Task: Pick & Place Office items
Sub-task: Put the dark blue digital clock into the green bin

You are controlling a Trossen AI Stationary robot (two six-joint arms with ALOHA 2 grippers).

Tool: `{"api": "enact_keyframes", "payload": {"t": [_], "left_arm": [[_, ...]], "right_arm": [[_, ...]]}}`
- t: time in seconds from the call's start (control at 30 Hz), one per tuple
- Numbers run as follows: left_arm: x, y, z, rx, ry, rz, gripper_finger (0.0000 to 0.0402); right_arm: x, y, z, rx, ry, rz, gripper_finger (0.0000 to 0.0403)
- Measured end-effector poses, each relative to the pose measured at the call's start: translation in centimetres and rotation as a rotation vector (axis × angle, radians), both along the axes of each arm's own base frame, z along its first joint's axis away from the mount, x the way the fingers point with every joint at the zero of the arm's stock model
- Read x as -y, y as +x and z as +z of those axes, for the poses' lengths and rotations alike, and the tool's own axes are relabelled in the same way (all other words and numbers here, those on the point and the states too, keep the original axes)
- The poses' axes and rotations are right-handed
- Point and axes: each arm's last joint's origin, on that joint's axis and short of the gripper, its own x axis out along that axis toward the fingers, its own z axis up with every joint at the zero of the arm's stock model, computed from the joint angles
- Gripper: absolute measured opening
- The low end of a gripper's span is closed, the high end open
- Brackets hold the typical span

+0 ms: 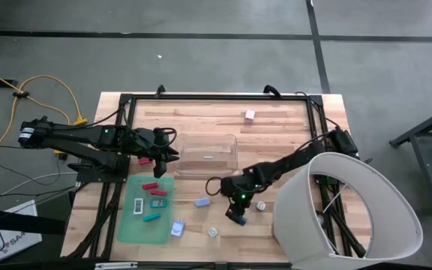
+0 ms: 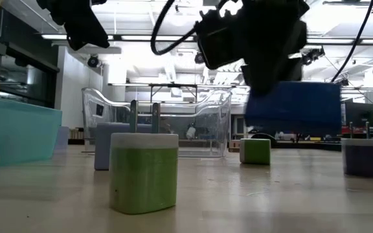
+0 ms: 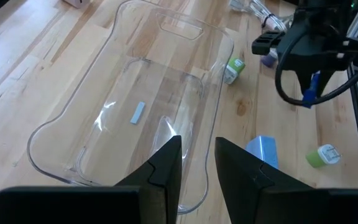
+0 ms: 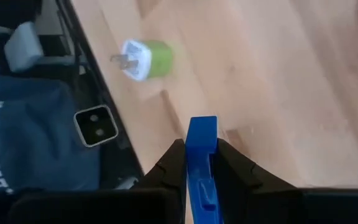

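My right gripper (image 1: 235, 215) is over the near part of the table, right of the green mat (image 1: 130, 229), and is shut on a flat blue piece (image 4: 202, 127). My left gripper (image 3: 197, 165) is open and touches nothing. It hovers over the left end of the clear bin (image 1: 205, 154). A small pale blue piece (image 3: 137, 112) lies flat on the bin's floor. Red, teal and white pieces (image 1: 154, 201) lie on the mat. A green-and-white plug-like piece (image 4: 145, 59) lies on the wood near my right gripper. My right gripper pinches the blue piece (image 4: 202, 155) between its two fingers (image 4: 174, 160), coming from above and pointing down. The piece sticks out past the fingertips, and its lower part (image 2: 293, 107) hangs clear above the table.
Loose pieces lie on the wood: a blue one (image 1: 201, 202), a blue-and-white one (image 1: 177, 227), a green-and-white one (image 1: 213, 233), a pale one (image 1: 261, 205) and a pink one (image 1: 250, 115) near the far edge. A large white lamp shade (image 1: 351, 206) stands at the near right corner.
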Motion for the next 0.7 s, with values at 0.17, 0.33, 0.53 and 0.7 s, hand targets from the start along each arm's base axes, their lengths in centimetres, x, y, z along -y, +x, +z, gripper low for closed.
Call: {"api": "enact_keyframes", "payload": {"t": [0.17, 0.33, 0.53, 0.7], "left_arm": [[0.0, 0.0, 0.0, -0.001, 0.0, 0.0, 0.0093], [0.0, 0.0, 0.0, 0.0, 0.0, 0.0, 0.0093], [0.0, 0.0, 0.0, 0.0, 0.0, 0.0, 0.0093], [0.0, 0.0, 0.0, 0.0, 0.0, 0.0, 0.0093]], "right_arm": [[0.9, 0.1, 0.6, 0.025, 0.003, -0.004, 0.0045], [2.1, 0.3, 1.3, 0.056, 0.021, 0.005, 0.0045], [4.1, 0.2, 2.9, 0.113, 0.051, 0.006, 0.0045], [6.3, 0.2, 4.8, 0.2, 0.066, -0.019, 0.0045]]}}
